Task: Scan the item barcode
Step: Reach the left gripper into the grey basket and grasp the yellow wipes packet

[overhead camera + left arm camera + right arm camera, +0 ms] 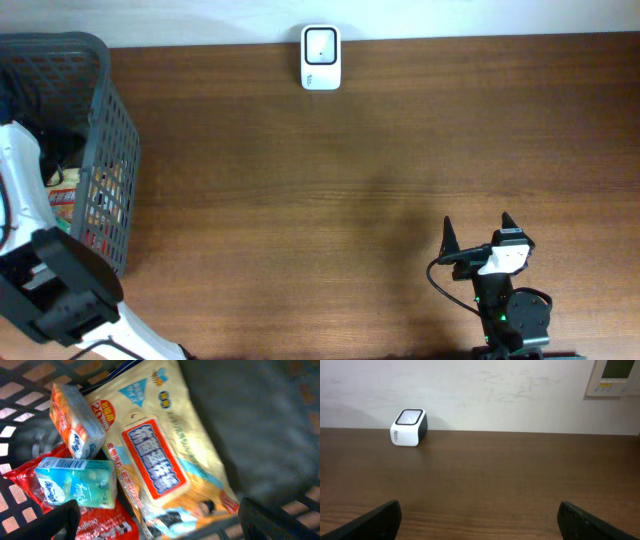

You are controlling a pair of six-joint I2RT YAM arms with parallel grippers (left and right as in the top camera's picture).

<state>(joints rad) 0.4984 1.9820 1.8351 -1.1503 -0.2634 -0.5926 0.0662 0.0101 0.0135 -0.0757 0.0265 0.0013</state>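
In the left wrist view my left gripper (160,527) hangs open over items in the basket (30,380). A large yellow wipes pack (160,460) lies straight below and between the fingers (65,519). Beside it are an orange-and-white pack (75,420), a teal tissue pack (75,482) and a red bag (105,522). I can make out a barcode on the teal pack. The white scanner (321,57) stands at the table's far edge, also visible as the scanner (409,427) in the right wrist view. My right gripper (478,232) rests open and empty near the front right.
The dark mesh basket (110,150) stands at the table's left end, with my left arm (25,180) reaching into it. Brown tabletop (330,200) lies between basket, scanner and right arm. A wall panel (615,377) hangs behind the table.
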